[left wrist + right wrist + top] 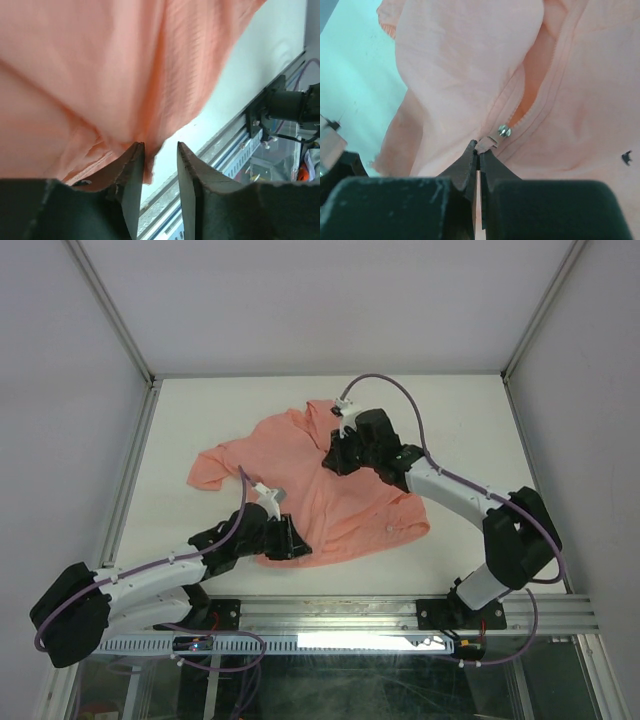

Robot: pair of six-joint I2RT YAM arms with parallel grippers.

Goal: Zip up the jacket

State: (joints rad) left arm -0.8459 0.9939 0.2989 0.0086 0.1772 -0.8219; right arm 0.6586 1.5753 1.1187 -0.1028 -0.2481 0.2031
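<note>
Salmon-pink, thin, wrinkled fabric jacket (345, 502) lies spread across the middle of the white desk (470, 420). Toward its far side, the right claw (479, 151) is pinched together on the small silvery zipper pull (489, 143). The left claw (161, 150) stands apart at the near hem, gripping nothing.

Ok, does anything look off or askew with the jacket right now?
The jacket lies crooked and wrinkled on the table, with the front gaping beyond the zipper pull that the right gripper pinches. At the hem, the left gripper stands open, the fabric edge against one finger, not clamped.
</note>
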